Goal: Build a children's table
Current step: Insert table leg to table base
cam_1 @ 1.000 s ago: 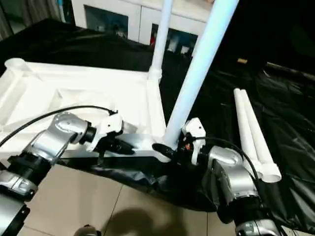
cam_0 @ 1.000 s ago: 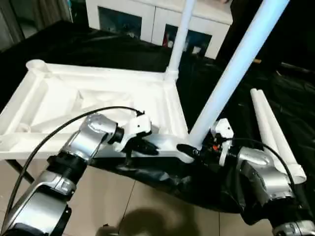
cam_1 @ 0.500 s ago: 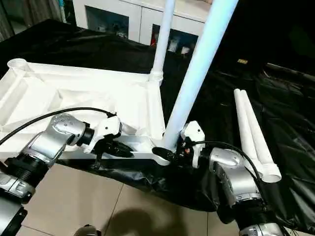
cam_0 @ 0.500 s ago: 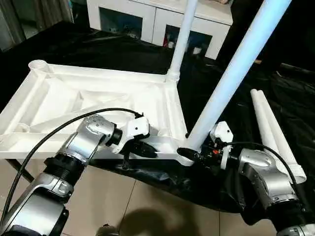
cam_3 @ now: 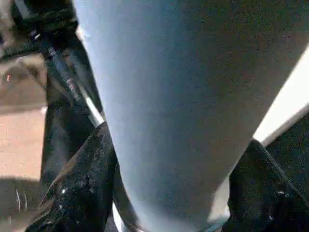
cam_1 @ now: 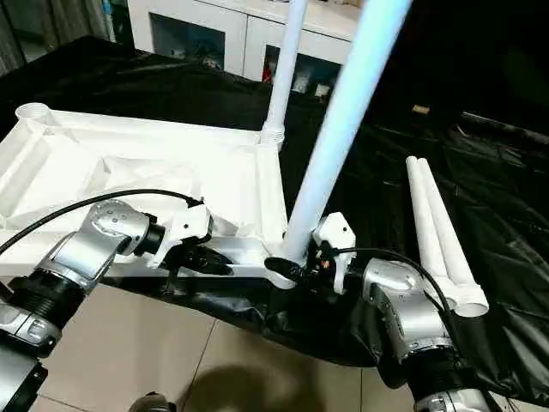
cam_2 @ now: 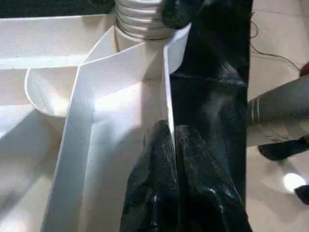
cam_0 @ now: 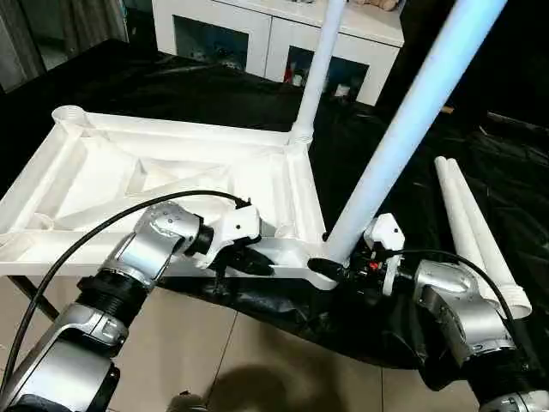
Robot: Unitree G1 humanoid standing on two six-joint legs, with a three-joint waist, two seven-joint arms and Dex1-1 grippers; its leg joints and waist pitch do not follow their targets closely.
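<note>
So the upside-down table top [cam_0: 163,172] is sitting ribs-up on a tabletop [cam_0: 480,137] covered in black sheeting, with its near edge hanging toward the robot. 1 leg [cam_0: 316,64] is already standing in the far corner socket. The right end effector [cam_0: 339,268] has its fingers [cam_3: 79,186] wrapped around the base of a 2nd leg [cam_0: 403,129], right where it meets the near corner socket [cam_0: 319,273]. That leg leans off to the right, so I'd say it's not fully seated yet.

The left end effector [cam_0: 256,263] is pinched almost closed on the thin rim wall of the top, just beside that same corner, basically bracing it.

2 spare legs [cam_0: 480,232] lie side by side on the sheeting to the right.

If I were doing this step: stand the leg up straight before pushing or twisting, keep the grip low near the socket, and don't let go of the rim or the whole top will probably skate around.
</note>
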